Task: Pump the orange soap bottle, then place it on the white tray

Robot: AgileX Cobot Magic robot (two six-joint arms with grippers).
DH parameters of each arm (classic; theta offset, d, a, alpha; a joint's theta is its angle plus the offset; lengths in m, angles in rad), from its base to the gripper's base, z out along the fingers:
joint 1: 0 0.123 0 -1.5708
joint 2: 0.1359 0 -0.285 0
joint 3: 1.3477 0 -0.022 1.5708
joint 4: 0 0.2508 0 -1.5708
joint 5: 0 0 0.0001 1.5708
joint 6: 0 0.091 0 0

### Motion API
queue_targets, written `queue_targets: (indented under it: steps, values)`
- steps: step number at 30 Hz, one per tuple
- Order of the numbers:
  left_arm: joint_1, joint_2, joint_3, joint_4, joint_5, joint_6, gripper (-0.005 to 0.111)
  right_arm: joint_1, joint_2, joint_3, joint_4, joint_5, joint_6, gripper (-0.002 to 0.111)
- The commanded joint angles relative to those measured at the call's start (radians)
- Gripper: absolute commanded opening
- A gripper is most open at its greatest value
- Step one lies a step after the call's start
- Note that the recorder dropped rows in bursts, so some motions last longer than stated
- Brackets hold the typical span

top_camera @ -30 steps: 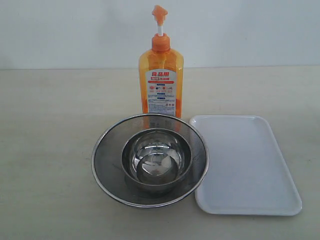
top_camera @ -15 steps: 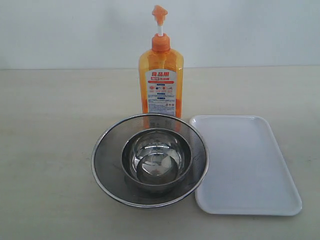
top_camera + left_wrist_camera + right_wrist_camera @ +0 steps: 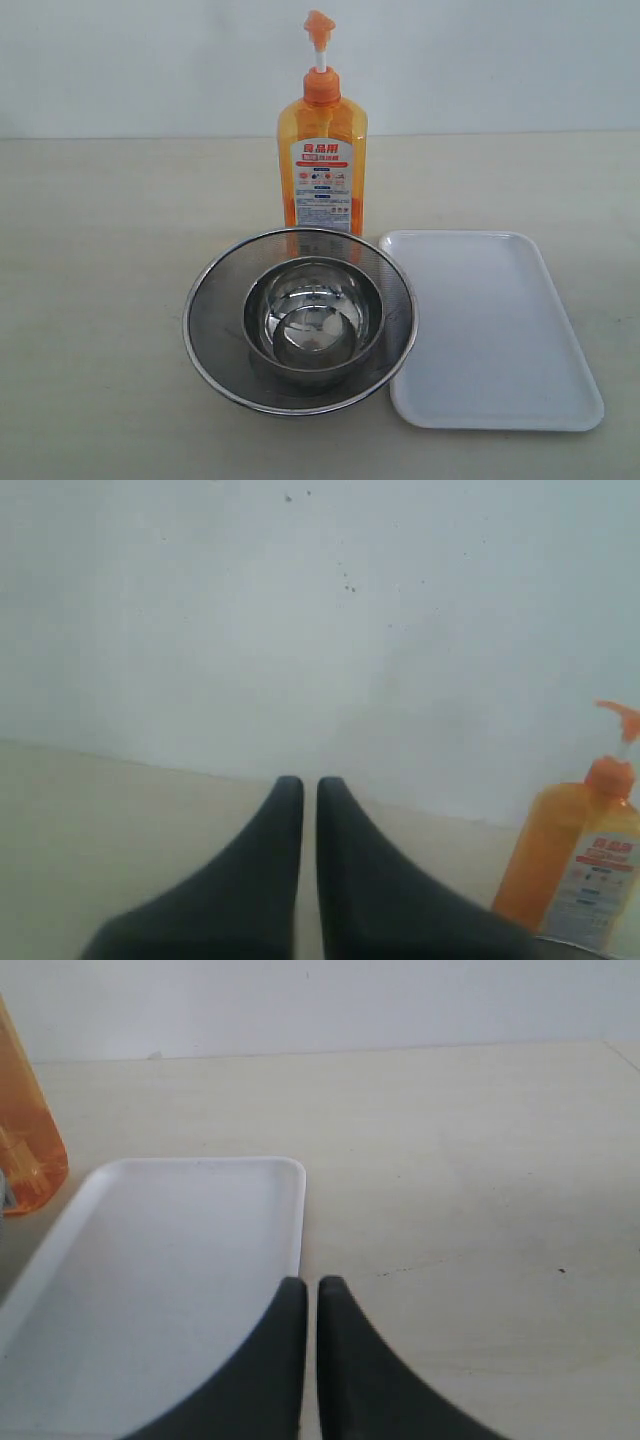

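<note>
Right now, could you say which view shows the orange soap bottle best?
Exterior view: the orange soap bottle stands almost whole, label facing. Left wrist view crops its base; right wrist view shows only one edge.

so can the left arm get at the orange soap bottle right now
Probably yes: the orange soap bottle stands upright ahead of the shut left gripper, only the strainer's rim partly between them.

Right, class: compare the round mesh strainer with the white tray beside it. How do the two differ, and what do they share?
Shape: the mesh strainer is round; the white tray is rectangular with rounded corners.
Depth: the mesh strainer is a deep steel basket; the white tray is flat with a low rim.
Contents: the mesh strainer holds a steel bowl; the white tray holds nothing.
Shared: both sit side by side on the table, similar in width.
</note>
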Motion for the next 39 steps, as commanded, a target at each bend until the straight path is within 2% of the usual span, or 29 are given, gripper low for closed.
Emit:
queue_targets:
  steps: [1, 5, 7, 8, 9, 12, 17, 22, 25, 28, 31, 33, 34, 35, 39]
  values:
    - [0.000, 0.000, -0.019, -0.012, -0.007, -0.020, 0.005, -0.006, -0.004, -0.001, -0.002, -0.005, -0.006, 0.001]
    - [0.000, 0.000, -0.022, -0.101, -0.049, -0.020, 0.005, -0.006, -0.004, -0.001, -0.002, -0.005, -0.006, 0.001]
    - [0.000, 0.000, -0.022, -0.215, -0.099, -0.020, 0.005, -0.006, -0.004, -0.001, -0.002, -0.005, -0.006, 0.001]
    - [0.000, 0.000, -0.022, -0.321, -0.152, 0.016, 0.005, -0.006, -0.004, -0.001, -0.002, -0.005, -0.006, 0.001]
    - [0.000, 0.000, -0.024, -0.362, -0.180, 0.049, 0.005, -0.006, -0.004, -0.001, -0.002, -0.005, -0.006, 0.001]
    - [0.000, 0.035, -0.067, -0.410, -0.246, 0.171, 0.005, -0.006, -0.004, -0.001, -0.002, -0.005, -0.006, 0.001]
    - [0.000, 0.261, -0.258, -0.437, -0.171, 0.186, 0.005, -0.006, -0.004, -0.001, -0.002, -0.005, -0.006, 0.001]
    - [0.000, 0.518, -0.475, -0.464, -0.073, 0.373, 0.005, -0.006, -0.004, -0.001, -0.002, -0.005, -0.006, 0.001]
    - [0.000, 0.656, -0.574, -0.559, -0.042, 0.475, 0.005, -0.006, -0.004, -0.001, -0.002, -0.005, -0.006, 0.001]
    - [0.000, 0.789, -0.607, -0.749, -0.020, 0.761, 0.005, -0.006, -0.004, -0.001, -0.002, -0.005, -0.006, 0.001]
    - [0.000, 0.916, -0.609, -1.045, 0.079, 1.108, 0.005, -0.006, -0.004, -0.001, -0.002, -0.005, -0.006, 0.001]
    - [0.000, 1.007, -0.609, -1.258, 0.210, 1.365, 0.005, -0.006, -0.004, -0.001, -0.002, -0.005, -0.006, 0.001]
    - [0.000, 1.043, -0.607, -1.324, 0.273, 1.444, 0.005, -0.006, -0.004, -0.001, -0.002, -0.005, -0.006, 0.001]
    - [0.000, 1.136, -0.607, -1.443, 0.405, 1.618, 0.005, -0.006, -0.004, -0.001, -0.002, -0.005, -0.006, 0.001]
    - [0.000, 1.385, -0.607, -1.475, 0.554, 1.934, 0.005, -0.006, -0.004, -0.001, -0.002, -0.005, -0.006, 0.001]
